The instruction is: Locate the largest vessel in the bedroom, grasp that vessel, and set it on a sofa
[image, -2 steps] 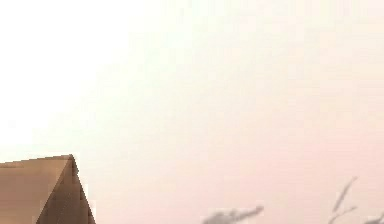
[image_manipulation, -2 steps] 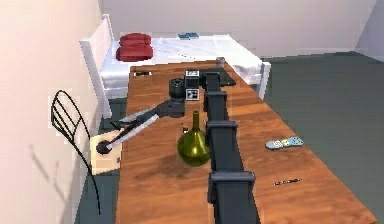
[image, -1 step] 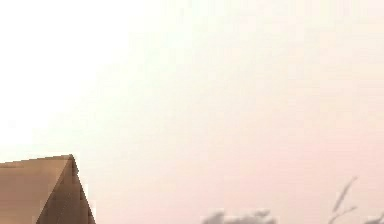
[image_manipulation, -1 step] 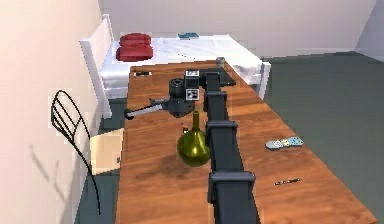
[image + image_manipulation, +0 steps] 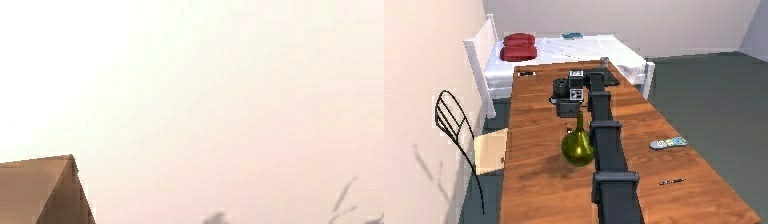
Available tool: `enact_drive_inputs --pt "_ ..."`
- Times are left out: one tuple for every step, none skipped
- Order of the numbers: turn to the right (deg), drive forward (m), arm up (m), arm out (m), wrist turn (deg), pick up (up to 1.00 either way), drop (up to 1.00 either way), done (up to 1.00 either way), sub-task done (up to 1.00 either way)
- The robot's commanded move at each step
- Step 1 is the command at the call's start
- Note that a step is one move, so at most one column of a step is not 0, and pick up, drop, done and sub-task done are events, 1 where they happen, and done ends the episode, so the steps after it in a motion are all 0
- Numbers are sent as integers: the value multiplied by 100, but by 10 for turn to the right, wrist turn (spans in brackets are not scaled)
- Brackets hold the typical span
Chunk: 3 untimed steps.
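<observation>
Pincer (image 5: pixel 567 100): dark body at the arm's (image 5: pixel 606 140) far end, above the table (image 5: pixel 534 190), next to two white squares; the set of its fingers cannot be told, nor whether it holds anything

Vase (image 5: pixel 577 146): olive green, round belly, thin neck; upright on the table, just beside the arm on the arm side view's left, near the pincer; whether the two touch cannot be told

Step in hand, as judged: the grasp of the vase; it looks the larger vessel against a small grey cup-like thing (image 5: pixel 604 63) at the table's far end; the neck is likely the easier hold, the belly being wide and probably slick; fingers should come level to either side of the neck and centred before any grip; the arm runs close by, so a sideways nudge could tip the vase; lift straight up, clear of the tabletop, before drawing back

Other items: remote (image 5: pixel 667 143) and pen (image 5: pixel 672 181) on the table across the arm; wire chair (image 5: pixel 459 125) at the table's side; bed (image 5: pixel 599 50) with red pillows (image 5: pixel 517 47) beyond

Hidden or unclear: pincer's far end hard to make out against its own body; table strip under the arm covered; table's near end cut off; small dark thing (image 5: pixel 527 72) too small to name; forward view has a pale wall (image 5: pixel 200 90), a tan corner (image 5: pixel 40 190) cut off at bottom left, and thin sprigs (image 5: pixel 345 200) at bottom right, kind unclear
</observation>
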Motion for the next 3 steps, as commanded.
enact_drive_inputs --pt "0 0 0 0 90 0 0 0 0" --pt "0 0 -30 0 0 0 0 0 0" --pt "0 0 0 0 0 100 0 0 0"
